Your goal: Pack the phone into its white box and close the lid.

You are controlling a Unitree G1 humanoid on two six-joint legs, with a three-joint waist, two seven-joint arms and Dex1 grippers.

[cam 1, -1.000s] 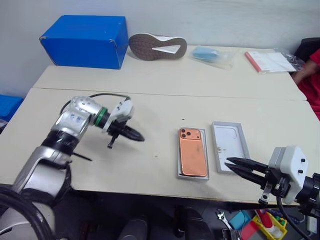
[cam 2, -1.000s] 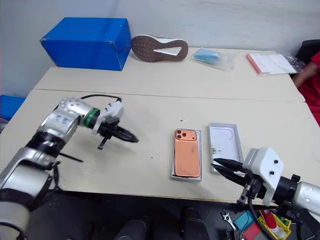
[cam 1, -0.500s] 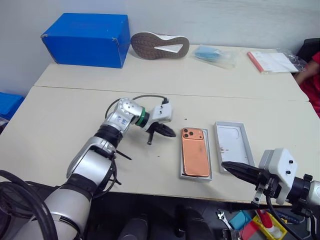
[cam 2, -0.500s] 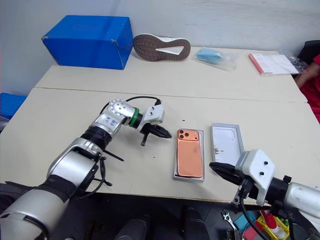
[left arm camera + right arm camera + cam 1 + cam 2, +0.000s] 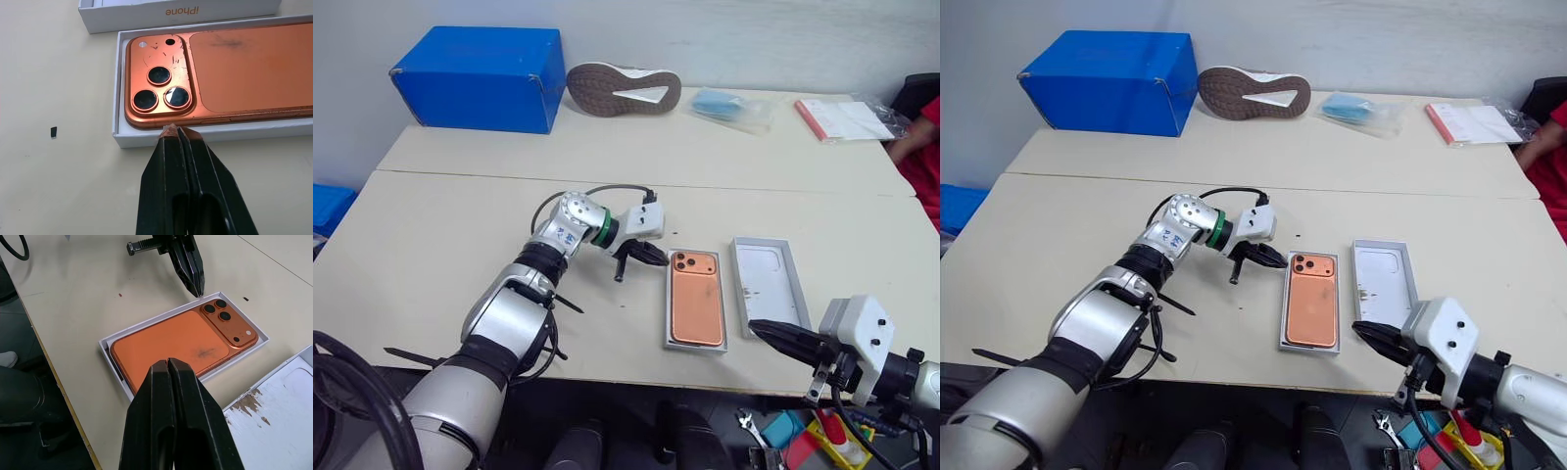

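Beige surface (image 5: 460,225) carries a big blue box (image 5: 480,78) at its far left and a shoe (image 5: 622,90) lying sole-up beside it. Nearer the front edge, the white box (image 5: 694,343) holds the phone (image 5: 693,298), back up, camera block toward the far end. Just to its right lies the lid (image 5: 765,288), open side up, apart from the box. The left tool (image 5: 656,259) is closed and empty, its tips at the box wall by the camera corner. The right tool (image 5: 766,330) is closed too, empty, hanging over the lid's near end.
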